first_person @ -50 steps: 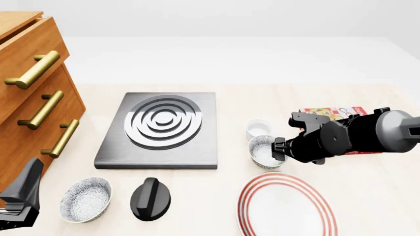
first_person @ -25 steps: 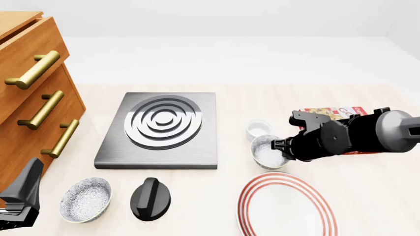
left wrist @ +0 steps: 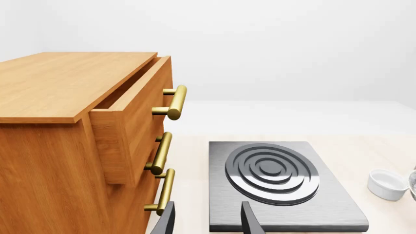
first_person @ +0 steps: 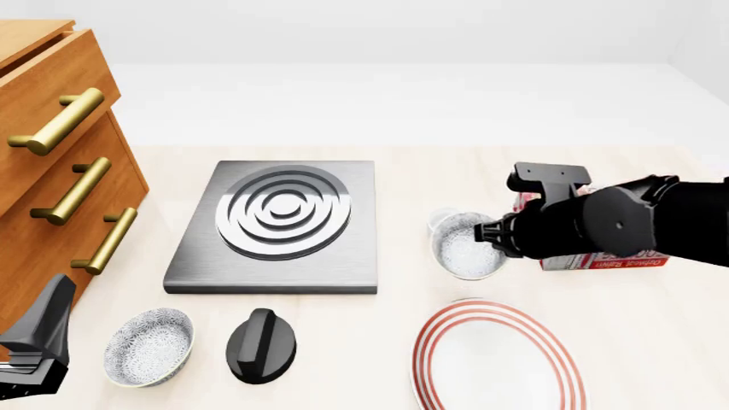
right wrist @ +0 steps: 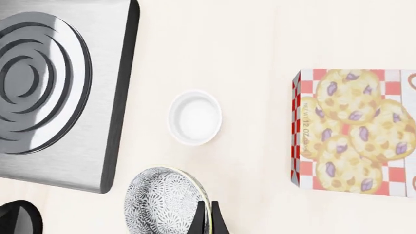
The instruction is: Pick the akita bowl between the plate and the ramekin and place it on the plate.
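Note:
My right gripper (first_person: 497, 236) is shut on the rim of the akita bowl (first_person: 466, 246), a small speckled bowl held off the table and tilted. In the front view the bowl hides most of the ramekin (first_person: 441, 219) behind it. The red-ringed plate (first_person: 498, 359) lies below, near the table's front edge. In the right wrist view the fingers (right wrist: 200, 219) pinch the bowl's (right wrist: 163, 199) rim, and the ramekin (right wrist: 195, 117) stands free beyond it. My left gripper (first_person: 40, 337) rests open at the front left, its fingers (left wrist: 250, 222) apart with nothing between them.
A grey burner slab (first_person: 279, 224) lies mid-table. A wooden drawer cabinet (first_person: 57, 171) stands at the left with its top drawer ajar. A second speckled bowl (first_person: 148, 346) and a black knob (first_person: 261, 344) sit front left. A cookie box (right wrist: 354, 131) lies under my right arm.
My right gripper has lifted the akita bowl off the table. The bowl now overlaps the ramekin in the front view. The left arm has not moved.

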